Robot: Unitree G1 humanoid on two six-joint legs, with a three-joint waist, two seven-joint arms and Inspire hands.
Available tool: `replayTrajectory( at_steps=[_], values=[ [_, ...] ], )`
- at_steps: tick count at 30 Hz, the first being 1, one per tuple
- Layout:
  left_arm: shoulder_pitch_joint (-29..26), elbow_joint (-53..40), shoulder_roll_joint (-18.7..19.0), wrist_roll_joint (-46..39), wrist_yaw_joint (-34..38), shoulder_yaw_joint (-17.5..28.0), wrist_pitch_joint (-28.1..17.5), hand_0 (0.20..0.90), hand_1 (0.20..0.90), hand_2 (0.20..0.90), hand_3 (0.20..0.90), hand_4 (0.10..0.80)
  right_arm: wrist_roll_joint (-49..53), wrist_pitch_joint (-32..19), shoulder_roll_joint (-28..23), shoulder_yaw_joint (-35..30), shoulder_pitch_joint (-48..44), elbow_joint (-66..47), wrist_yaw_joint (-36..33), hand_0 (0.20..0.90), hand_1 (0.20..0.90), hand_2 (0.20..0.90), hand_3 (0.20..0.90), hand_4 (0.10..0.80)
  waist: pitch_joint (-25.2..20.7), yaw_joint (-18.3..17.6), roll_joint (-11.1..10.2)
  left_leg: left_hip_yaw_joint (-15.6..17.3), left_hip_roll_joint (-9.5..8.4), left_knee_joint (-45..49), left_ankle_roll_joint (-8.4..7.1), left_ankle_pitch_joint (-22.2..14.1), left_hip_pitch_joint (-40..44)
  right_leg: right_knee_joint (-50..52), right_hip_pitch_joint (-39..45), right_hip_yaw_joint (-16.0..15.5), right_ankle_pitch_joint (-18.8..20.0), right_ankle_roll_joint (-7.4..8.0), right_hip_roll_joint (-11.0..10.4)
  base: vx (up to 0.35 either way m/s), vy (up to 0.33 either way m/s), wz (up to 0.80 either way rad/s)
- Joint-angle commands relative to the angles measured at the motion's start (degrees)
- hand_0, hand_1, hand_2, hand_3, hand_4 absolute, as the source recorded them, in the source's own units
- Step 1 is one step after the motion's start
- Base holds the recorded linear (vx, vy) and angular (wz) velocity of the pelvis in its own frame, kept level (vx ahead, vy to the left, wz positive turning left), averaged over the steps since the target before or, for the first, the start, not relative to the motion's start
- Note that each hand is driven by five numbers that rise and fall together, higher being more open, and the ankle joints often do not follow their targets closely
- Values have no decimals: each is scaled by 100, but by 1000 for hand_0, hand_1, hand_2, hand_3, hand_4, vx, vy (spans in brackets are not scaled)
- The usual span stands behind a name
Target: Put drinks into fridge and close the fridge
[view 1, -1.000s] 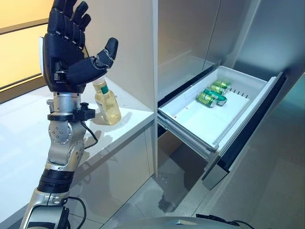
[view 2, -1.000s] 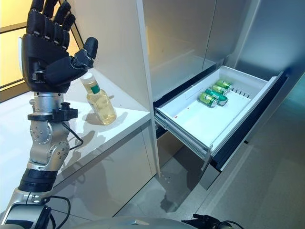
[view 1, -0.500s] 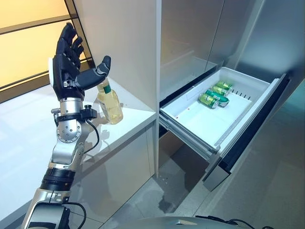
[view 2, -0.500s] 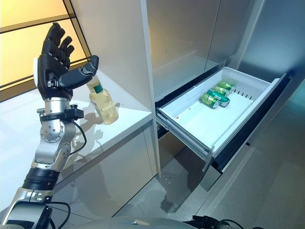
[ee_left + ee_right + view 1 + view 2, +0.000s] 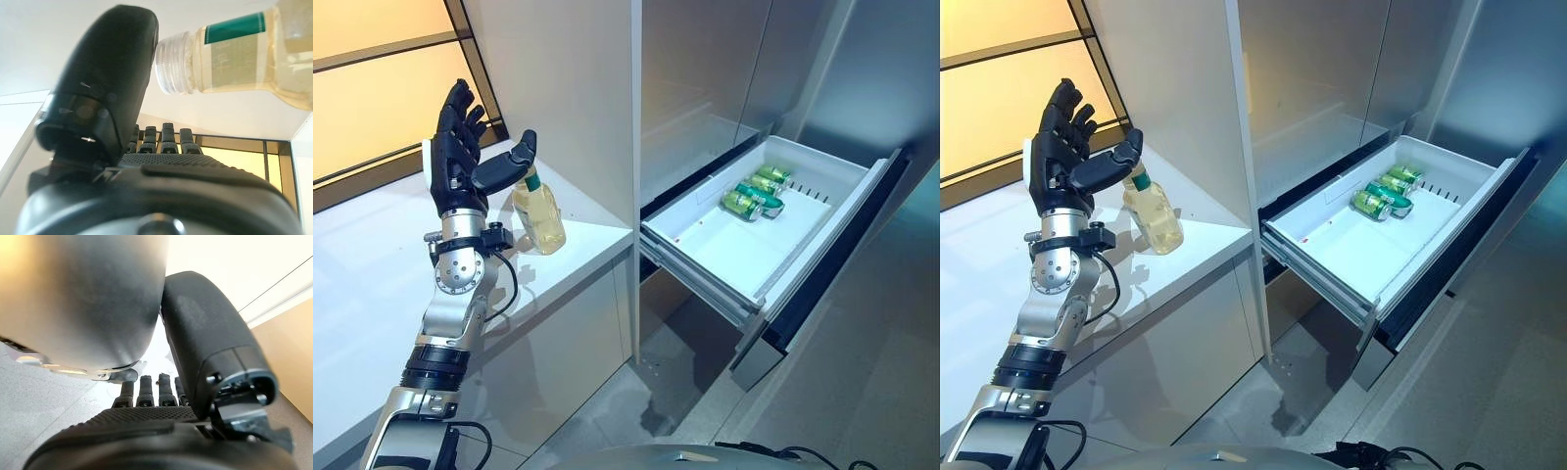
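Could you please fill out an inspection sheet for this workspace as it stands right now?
Surface: white counter, with only the bottle on it.
Job's things: bottle of pale yellow drink stands upright near the counter's edge, not yet held; green cans lie on their sides at the back of the open fridge drawer.
Clutter: nothing seen.
Hands: left hand is raised beside the bottle, fingers straight, thumb next to the bottle's cap; right hand shows only in its wrist view, fingers straight, holding nothing.
Cables: a black one along the left arm, more at the bottom of the view.
Surroundings: tall white panel between counter and fridge; grey floor below the drawer.
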Motion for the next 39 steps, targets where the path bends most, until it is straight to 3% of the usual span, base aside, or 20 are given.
replayTrajectory(
  at_steps=[1,10,16,21,30,39],
  values=[
    [-507,254,115,241,-140,-42,-126,900,900,900,900,800,-145,207,-73,148,63,185,75,900,900,900,900,800,-26,-52,78,-22,-156,293,152,-759,76,723,-488,95,-325,202,211,0,0,0],
    [-466,318,27,44,-420,-144,-367,900,900,900,900,800,-211,248,-105,113,59,175,117,900,900,900,900,800,-4,-75,80,14,-156,313,162,-773,88,743,-487,113,-329,209,216,0,0,0],
    [-455,89,-126,295,397,-17,-1251,900,900,900,900,800,-214,232,-110,130,59,189,148,900,900,900,900,800,-17,-73,49,19,-149,286,146,-762,103,735,-480,108,-328,205,218,0,0,0],
    [-440,-41,-283,638,777,2,-1592,900,900,900,900,800,-196,239,-90,156,64,160,147,900,900,900,900,800,-17,-79,20,5,-153,288,148,-765,93,744,-487,105,-336,192,220,0,0,0],
    [-491,-108,-334,861,989,-22,-1618,900,900,900,900,800,-190,295,-52,200,65,103,106,900,900,900,900,800,-31,-102,16,21,-150,289,147,-771,102,755,-492,120,-341,191,228,0,0,0],
    [-447,-38,-265,566,354,-194,-1411,900,900,900,900,800,-262,289,-54,152,82,82,98,900,900,900,900,800,-20,-110,35,36,-153,299,157,-774,95,751,-494,142,-329,201,235,0,0,0]
  ],
)
